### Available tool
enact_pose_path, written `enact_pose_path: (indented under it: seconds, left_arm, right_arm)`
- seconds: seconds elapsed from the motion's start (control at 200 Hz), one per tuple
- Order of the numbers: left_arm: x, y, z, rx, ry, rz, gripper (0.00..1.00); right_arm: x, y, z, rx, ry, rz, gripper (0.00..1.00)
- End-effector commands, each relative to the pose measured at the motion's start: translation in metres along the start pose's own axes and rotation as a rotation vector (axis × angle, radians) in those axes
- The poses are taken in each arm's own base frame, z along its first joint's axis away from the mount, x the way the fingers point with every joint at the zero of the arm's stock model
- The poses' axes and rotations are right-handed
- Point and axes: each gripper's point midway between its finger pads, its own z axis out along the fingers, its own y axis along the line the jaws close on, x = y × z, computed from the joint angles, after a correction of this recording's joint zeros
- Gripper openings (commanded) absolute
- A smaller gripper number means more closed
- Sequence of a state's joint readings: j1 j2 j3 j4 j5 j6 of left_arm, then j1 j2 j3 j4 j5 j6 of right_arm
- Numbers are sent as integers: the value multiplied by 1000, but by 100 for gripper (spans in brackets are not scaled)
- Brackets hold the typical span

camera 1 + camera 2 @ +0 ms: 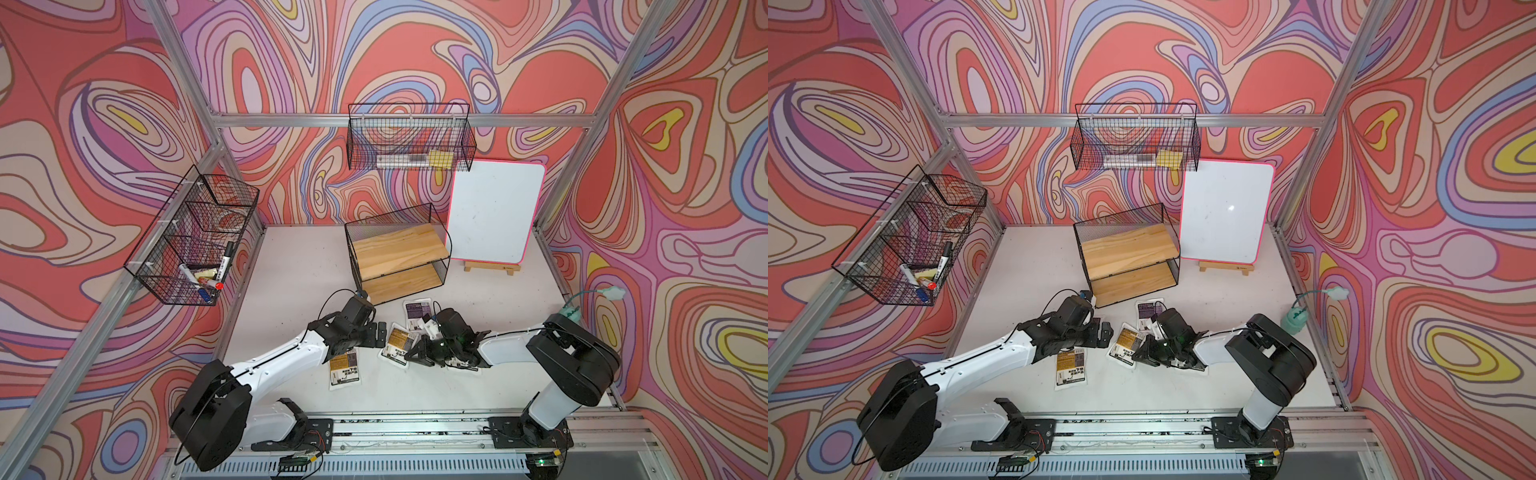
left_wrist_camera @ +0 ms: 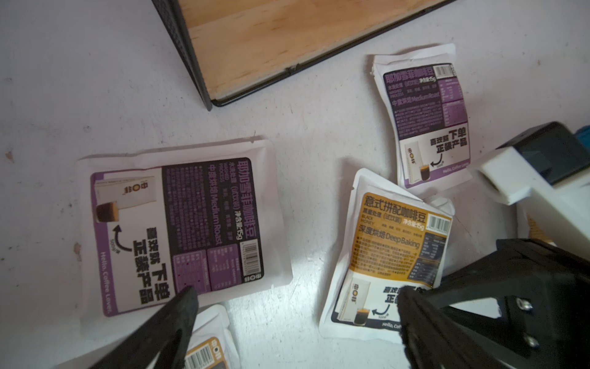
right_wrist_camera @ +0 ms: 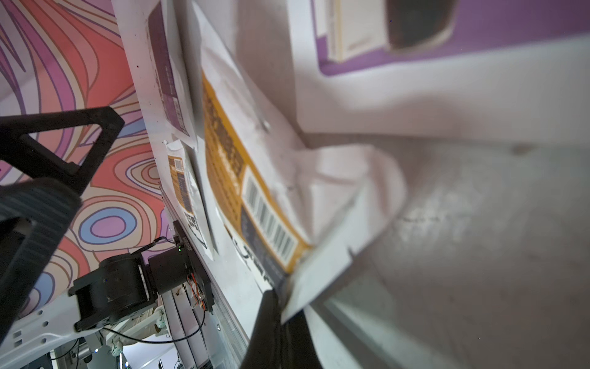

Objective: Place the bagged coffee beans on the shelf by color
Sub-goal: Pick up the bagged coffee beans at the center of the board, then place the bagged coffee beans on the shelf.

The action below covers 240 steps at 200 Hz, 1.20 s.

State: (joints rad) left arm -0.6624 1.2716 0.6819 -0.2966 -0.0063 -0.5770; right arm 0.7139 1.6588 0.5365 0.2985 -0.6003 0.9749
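Front yellow pouch [image 1: 344, 370]: flat on the counter, nearest the front edge.
Right fingers [image 3: 274, 314]: clenched on the border of the middle yellow pouch [image 3: 255, 179], mid-counter.
Handling: expect it to be light, soft and slick. It will likely droop, so grip the sealed border.
Left fingers [image 1: 380, 334]: spread, empty, over a purple pouch [image 2: 178, 230].
Shelf [image 1: 399, 249]: toward the back edge, both boards bare.

Swirling pink, purple and red patterned walls [image 1: 415, 50], aluminium frame [image 1: 291, 120], white tabletop [image 1: 299, 266], hanging wire baskets [image 1: 409, 137], pink-edged whiteboard [image 1: 494, 212]
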Motion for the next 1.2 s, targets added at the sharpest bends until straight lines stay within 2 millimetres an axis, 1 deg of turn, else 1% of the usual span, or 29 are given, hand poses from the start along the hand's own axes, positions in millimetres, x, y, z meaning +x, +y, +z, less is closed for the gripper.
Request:
enact_pose_path:
  seconds: [0.0,0.135,0.195,0.295,0.426,0.521,0.576,0.586,0.686,0.696,0.811,0.926,1.031,1.132,1.197]
  left_arm:
    - [-9,-2,-11,-14,-20,1,99]
    - [-21,-3,-23,-23,-50,11,99]
    - [-30,-4,-33,-35,-73,18,99]
    - [-45,-2,-53,-69,-114,35,99]
    - [-67,-1,-80,-115,-162,56,99]
    - [-82,-3,-100,-131,-196,66,99]
    - [-93,-5,-112,-135,-222,69,99]
    - [-95,-5,-114,-137,-225,70,99]
    - [-118,-2,-136,-151,-275,45,99]
    - [-121,-2,-138,-151,-280,41,99]
    - [-148,7,-157,-147,-324,-18,99]
    - [-175,19,-171,-149,-377,-75,99]
    - [-196,29,-175,-169,-412,-104,99]
    - [-211,37,-170,-172,-422,-131,99]
    - [-216,41,-165,-172,-420,-146,99]
  right_arm:
    - [0,-1,-4,14,2,4,0]
    - [0,11,-15,12,-1,-18,0]
    - [0,20,-24,16,-5,-39,0]
    - [-3,39,-44,30,-25,-94,0]
    - [-8,59,-75,62,-53,-153,0]
    - [-16,75,-94,68,-73,-189,0]
    - [-23,87,-106,70,-89,-218,0]
    - [-24,87,-107,75,-87,-219,0]
    - [-43,112,-126,80,-114,-285,0]
    - [-44,112,-126,83,-113,-284,0]
    - [-73,139,-144,81,-153,-359,0]
    - [-105,156,-148,68,-171,-400,0]
    - [-131,168,-145,49,-164,-425,0]
    - [-153,174,-138,53,-155,-452,0]
    - [-167,176,-134,44,-152,-455,0]
